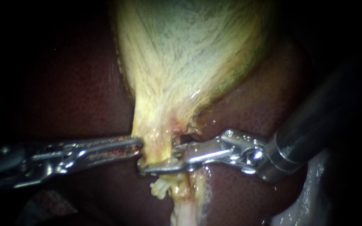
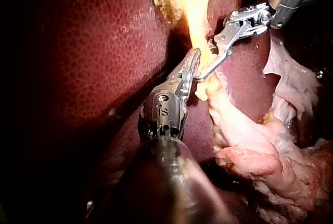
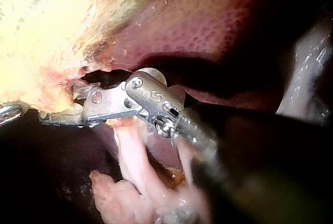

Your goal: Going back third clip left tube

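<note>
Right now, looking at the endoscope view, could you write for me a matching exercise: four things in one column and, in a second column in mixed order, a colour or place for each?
Column one:
1. broad, speckled liver
2. fibrous, tapering gallbladder
3. slender metal left instrument
4. dark-shafted metal right instrument

Column two:
a. comes in from the right, jaws open
b. pale yellow
c. dark red
d. comes in from the left, tip against the pale tissue

Pairs: 1-c; 2-b; 3-d; 4-a.
</note>
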`<state>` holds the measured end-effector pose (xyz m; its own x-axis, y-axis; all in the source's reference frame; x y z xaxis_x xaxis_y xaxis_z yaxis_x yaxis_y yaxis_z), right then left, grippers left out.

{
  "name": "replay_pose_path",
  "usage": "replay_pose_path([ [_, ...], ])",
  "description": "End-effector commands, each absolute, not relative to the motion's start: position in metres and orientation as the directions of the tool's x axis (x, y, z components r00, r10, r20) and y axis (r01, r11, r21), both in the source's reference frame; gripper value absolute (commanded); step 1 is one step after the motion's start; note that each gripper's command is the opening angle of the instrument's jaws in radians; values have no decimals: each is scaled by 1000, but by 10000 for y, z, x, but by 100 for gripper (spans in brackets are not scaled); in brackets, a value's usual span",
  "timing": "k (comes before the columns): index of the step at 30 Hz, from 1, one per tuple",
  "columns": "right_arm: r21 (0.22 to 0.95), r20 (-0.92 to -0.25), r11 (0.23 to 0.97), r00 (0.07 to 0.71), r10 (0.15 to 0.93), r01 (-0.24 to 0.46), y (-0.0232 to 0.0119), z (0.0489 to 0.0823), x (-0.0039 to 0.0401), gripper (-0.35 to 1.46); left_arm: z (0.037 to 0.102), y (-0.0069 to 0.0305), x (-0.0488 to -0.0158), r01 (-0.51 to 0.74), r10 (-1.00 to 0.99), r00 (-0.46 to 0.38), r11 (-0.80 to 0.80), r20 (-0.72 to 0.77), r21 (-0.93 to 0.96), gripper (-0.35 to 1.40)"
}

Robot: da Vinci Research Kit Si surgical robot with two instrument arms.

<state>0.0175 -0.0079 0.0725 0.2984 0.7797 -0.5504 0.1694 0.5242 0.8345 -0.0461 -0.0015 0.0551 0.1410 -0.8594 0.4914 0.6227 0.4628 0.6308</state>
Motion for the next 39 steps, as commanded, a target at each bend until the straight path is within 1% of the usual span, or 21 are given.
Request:
replay_pose_path([
  [1,835,-550,523,298,780,170,-79,725,175,-35,550,-16,-461,623,-859,141,463,492,631,-27],
  [5,835,-550,524,299,780,170,-80,724,176,-35,551,-16,-461,623,-859,141,463,492,631,-27],
  [8,835,-550,524,298,780,169,-82,723,178,4,550,-16,-461,623,-859,141,463,492,631,-27],
  [10,835,-550,524,298,780,169,-83,723,179,26,550,-16,-461,623,-859,141,463,492,631,-27],
  [12,834,-551,526,300,779,166,-83,725,181,41,550,-16,-461,623,-859,141,463,492,631,-27],
  [13,834,-551,526,300,779,165,-82,727,182,45,550,-16,-461,623,-859,141,463,492,631,-27],
  [14,834,-551,527,300,779,164,-81,728,182,47,550,-16,-460,623,-859,141,463,492,631,-27],
  [16,811,-585,559,295,756,175,-78,733,182,51,550,-16,-460,623,-859,141,463,492,631,-27],
  [18,797,-603,578,291,743,176,-74,738,180,53,549,-16,-460,623,-859,141,463,492,631,-27],
  [21,774,-630,615,273,727,149,-66,748,173,57,547,-17,-460,623,-859,141,463,492,631,-27],
  [26,772,-631,627,258,732,108,-59,757,160,58,546,-18,-460,623,-859,141,463,492,631,-27],
  [29,773,-628,629,250,737,85,-62,754,153,60,547,-18,-459,623,-859,141,463,492,631,-27],
  [34,775,-627,622,260,734,111,-76,738,145,60,547,-18,-459,623,-859,141,463,492,631,-27],
  [39,777,-625,615,268,733,130,-84,728,163,59,548,-17,-460,623,-859,141,463,492,631,-27],
])
